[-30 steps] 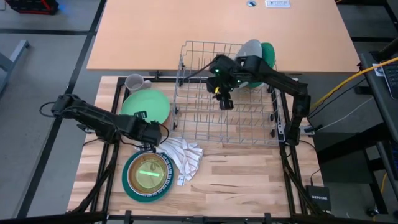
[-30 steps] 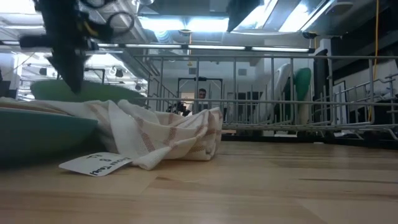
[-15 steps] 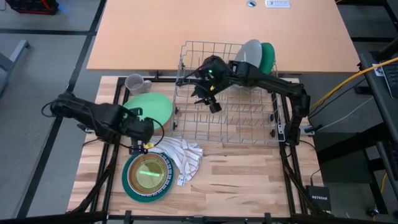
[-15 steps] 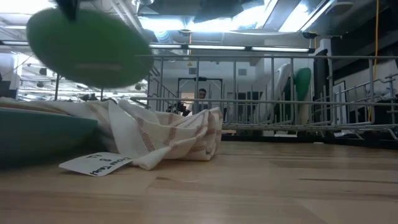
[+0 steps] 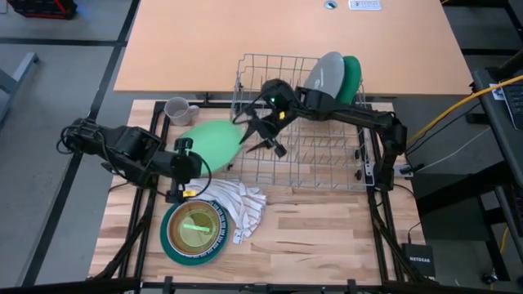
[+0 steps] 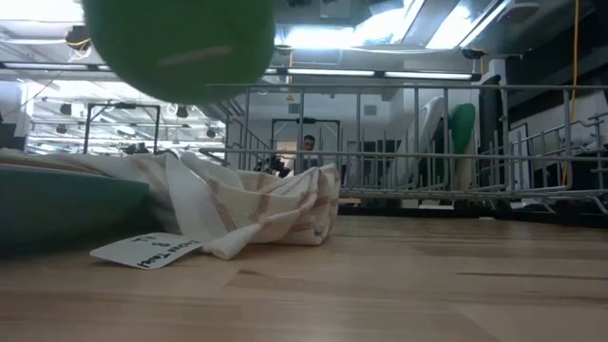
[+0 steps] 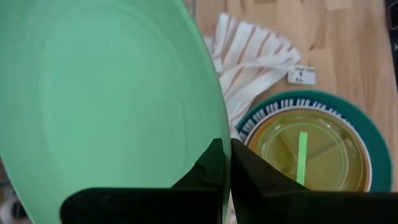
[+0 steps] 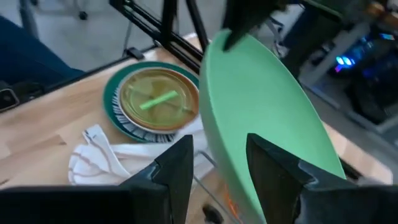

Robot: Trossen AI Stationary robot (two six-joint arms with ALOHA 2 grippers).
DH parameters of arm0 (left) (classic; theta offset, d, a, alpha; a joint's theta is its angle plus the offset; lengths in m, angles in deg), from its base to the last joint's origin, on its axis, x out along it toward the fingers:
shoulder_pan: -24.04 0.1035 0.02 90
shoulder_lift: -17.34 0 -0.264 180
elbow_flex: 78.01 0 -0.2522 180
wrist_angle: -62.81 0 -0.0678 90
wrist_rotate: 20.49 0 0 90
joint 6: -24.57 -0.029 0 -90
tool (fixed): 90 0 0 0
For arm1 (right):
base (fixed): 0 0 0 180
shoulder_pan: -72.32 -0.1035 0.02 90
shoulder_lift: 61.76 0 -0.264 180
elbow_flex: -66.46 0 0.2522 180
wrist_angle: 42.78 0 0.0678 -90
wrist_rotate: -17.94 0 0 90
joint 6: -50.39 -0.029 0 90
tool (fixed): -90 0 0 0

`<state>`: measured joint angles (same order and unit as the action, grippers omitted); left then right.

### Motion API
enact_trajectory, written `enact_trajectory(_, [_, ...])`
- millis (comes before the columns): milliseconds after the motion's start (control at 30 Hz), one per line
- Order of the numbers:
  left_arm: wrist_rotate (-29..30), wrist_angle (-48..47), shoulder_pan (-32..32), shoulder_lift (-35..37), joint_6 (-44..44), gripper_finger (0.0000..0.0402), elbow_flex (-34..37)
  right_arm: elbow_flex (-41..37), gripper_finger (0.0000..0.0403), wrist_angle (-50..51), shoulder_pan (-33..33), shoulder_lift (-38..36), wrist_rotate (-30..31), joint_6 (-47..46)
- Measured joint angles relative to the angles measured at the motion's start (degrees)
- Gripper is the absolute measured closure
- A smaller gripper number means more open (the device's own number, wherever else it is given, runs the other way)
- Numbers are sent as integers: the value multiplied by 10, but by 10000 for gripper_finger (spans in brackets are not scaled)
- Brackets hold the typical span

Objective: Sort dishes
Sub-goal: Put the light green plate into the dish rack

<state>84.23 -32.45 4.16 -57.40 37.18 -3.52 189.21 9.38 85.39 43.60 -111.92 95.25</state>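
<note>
Left pincer (image 5: pixel 186 157) pinches the green plate (image 5: pixel 214 140) at its eight-o'clock rim, stiff, slick, breakable; right pincer (image 5: pixel 260 137), fingers parted, nears its three-o'clock edge.

A small black box (image 5: pixel 417 260) is sitting on the floor by the table's near right corner, and white letters on it are spelling "NETGEAR". A little white tag (image 6: pixel 147 251) is lying on the wood by the striped cloth (image 6: pixel 237 204), and it is showing some dark handwriting, but the marks are too small to read. No other words or numbers are showing clearly enough to read.
</note>
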Motion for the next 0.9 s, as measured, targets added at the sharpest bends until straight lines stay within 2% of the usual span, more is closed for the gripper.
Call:
enact_trajectory(200, [0,28,0,0,-37,401,0,0,249,-13,-40,13,34,22])
enact_trajectory(400, [-1,42,0,0,-47,401,0,0,249,-6,-67,29,130,22])
enact_trajectory(500, [-1,43,0,0,-57,401,0,0,253,4,-73,33,159,22])
enact_trajectory(633, [-2,42,0,0,-71,401,0,0,286,11,-75,34,169,13])
enact_trajectory(833, [5,35,0,1,-93,398,0,0,369,15,-76,34,159,1])
enact_trajectory(900, [12,35,2,1,-94,389,0,0,369,15,-76,34,159,1])
